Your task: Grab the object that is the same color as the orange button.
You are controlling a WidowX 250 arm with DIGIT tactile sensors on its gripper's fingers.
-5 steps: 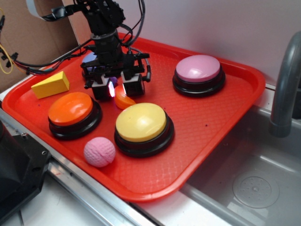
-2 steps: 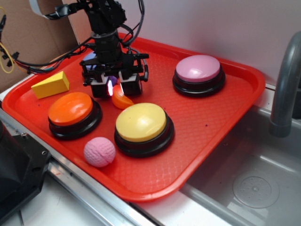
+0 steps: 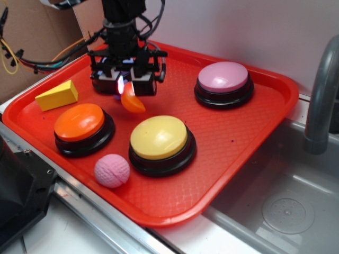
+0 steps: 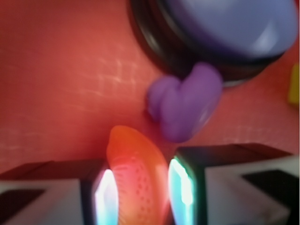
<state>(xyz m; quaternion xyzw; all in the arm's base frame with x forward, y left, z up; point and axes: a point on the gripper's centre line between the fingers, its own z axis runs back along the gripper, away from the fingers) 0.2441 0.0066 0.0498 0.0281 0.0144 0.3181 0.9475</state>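
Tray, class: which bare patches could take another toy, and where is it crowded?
Bare tray: right of the yellow button, in front of the pink button; also the near corner. Crowded: back left, around the pincer holding the orange piece, by the orange button.

— Gripper [image 3: 125, 85]: higher than a second ago, shifted toward the tray's [image 3: 241, 143] far edge.
— Orange wedge [image 3: 131, 100]: off the tray surface now, pinched between the fingers, hanging clear instead of lying beside the yellow button [image 3: 159, 136].
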